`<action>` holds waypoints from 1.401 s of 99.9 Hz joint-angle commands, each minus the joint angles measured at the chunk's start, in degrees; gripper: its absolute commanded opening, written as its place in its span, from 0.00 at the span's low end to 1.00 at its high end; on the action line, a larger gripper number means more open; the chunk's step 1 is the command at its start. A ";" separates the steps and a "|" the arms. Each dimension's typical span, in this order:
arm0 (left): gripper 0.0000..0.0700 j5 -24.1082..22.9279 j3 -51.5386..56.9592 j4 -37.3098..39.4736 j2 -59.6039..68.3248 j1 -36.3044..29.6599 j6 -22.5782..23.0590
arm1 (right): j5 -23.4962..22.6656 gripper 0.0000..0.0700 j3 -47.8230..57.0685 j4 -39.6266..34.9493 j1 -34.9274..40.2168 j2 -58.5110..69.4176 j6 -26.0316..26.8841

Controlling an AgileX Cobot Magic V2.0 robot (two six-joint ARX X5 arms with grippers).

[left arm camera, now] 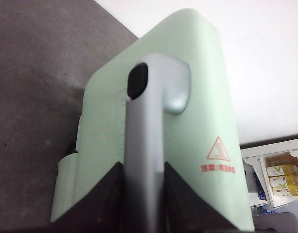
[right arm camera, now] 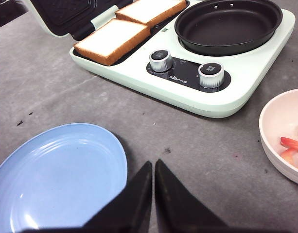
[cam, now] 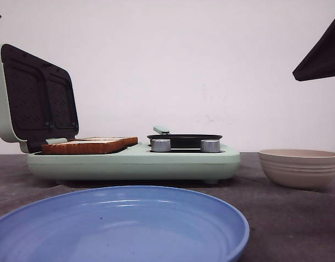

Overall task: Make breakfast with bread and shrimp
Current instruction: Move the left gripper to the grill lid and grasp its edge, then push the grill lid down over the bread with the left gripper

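Over at nine o'clock the left gripper (left arm camera: 144, 174) is clamping the grey handle (left arm camera: 153, 97) of the raised lid (cam: 25, 98), propping it open so the bread (cam: 90, 144), two slices, is lying exposed on the green breakfast maker (cam: 134, 161). At three o'clock the shrimp (right arm camera: 290, 145) are waiting in the beige bowl (cam: 300, 166). The right gripper (right arm camera: 153, 182), fingers pressed together and empty, is hovering above the grey worktop (right arm camera: 56, 92) beside the blue plate (cam: 121, 224), a plain white wall (cam: 183, 60) behind.

Bread (right arm camera: 131, 26): two thick square white slices with golden-brown crusts, lying flat side by side and touching. Shrimp (right arm camera: 292, 149): pink-orange pieces, partly cut off by the frame. Relative to the closed right claw (right arm camera: 153, 167), bread lies well ahead; shrimp lie near, to one side.
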 commanded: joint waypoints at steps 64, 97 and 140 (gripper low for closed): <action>0.01 -0.02 1.49 1.88 1.11 -7.13 0.59 | -0.07 0.00 0.15 0.57 0.39 0.22 -0.42; 0.01 -5.09 1.51 1.90 1.11 -12.68 1.29 | -0.07 0.00 0.15 0.57 0.39 0.22 -0.42; 0.01 -10.82 1.51 1.86 1.11 -18.91 2.99 | -0.04 0.00 0.15 0.59 0.39 0.22 -0.42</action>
